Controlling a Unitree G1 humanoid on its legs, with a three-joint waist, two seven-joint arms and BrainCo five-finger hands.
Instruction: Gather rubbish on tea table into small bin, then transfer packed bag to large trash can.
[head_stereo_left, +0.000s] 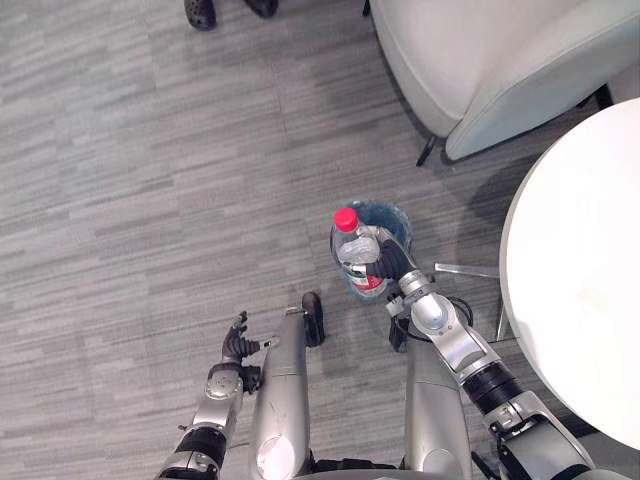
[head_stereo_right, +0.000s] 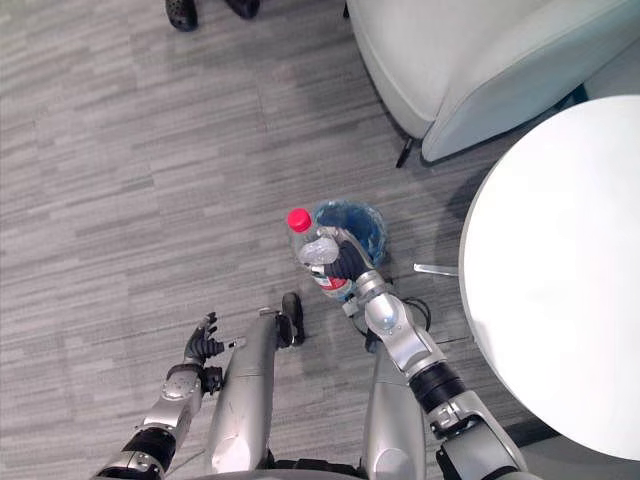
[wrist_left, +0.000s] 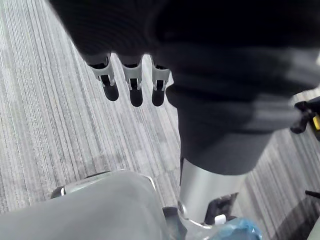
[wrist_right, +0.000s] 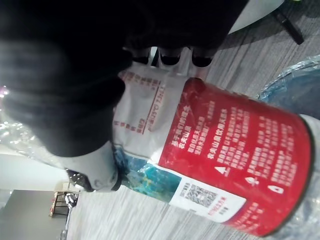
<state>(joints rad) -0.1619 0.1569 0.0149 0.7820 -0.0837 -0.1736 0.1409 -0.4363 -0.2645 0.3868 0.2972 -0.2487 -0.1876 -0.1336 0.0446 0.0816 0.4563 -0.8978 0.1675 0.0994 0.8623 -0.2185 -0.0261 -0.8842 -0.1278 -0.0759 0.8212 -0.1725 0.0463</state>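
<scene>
Grey striped carpet runs beside a round white tea table. A clear, red-capped plastic bottle is clamped at its labelled middle by the right hand, apparently over the blue-lined small bin. It looks light, smooth and crushable, so a mid-body hold suits it. The left hand hangs low with its fingers relaxed.

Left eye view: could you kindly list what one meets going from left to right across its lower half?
The left hand → red-capped bottle → right hand gripping it → white round table.
</scene>
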